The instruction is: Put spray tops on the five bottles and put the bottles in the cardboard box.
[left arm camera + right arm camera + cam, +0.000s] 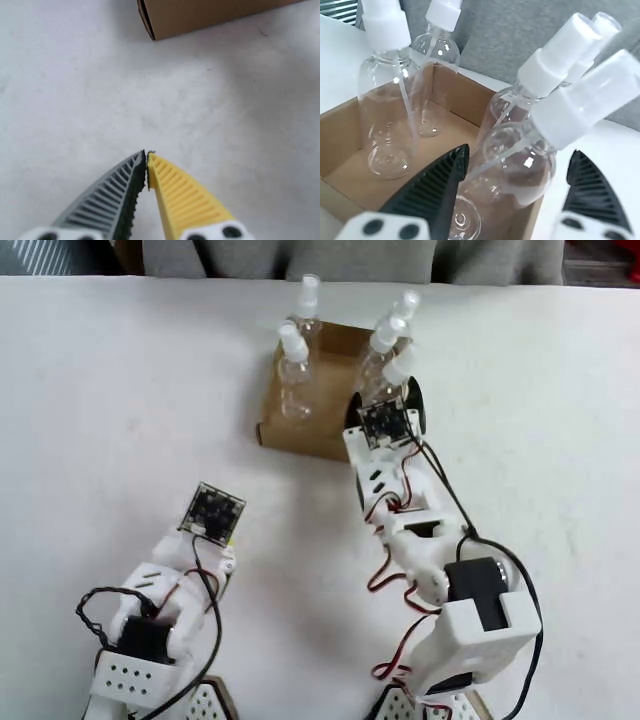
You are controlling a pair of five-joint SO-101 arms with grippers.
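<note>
Closest in, the left gripper (146,157), one grey ribbed finger and one yellow, hung low over the white table (75,90) with its tips pressed together and nothing between them. It sat well short of the brown cardboard box (305,440), whose near corner showed beyond it in the left wrist view.

Further out, the right arm (430,540) stretched to the box's near right side in the high view. The right gripper (520,150) stood with its black fingers spread apart on either side of the nearest clear plastic bottle (525,172). That bottle leaned, its white spray top (580,105) tipped out towards the box's edge, and its base was down inside the box. Whether the fingers touched it could not be told.

Just behind it a second capped bottle (507,107) stood close against it, and the top of a third bottle (602,22) showed past that. Across the box, a fourth bottle (385,110) stood upright near the front wall, and a fifth bottle (432,60) stood upright at the far corner. All five wore spray tops and all were in the box. Beyond the table's far edge ran a grey fabric backdrop (520,30).
</note>
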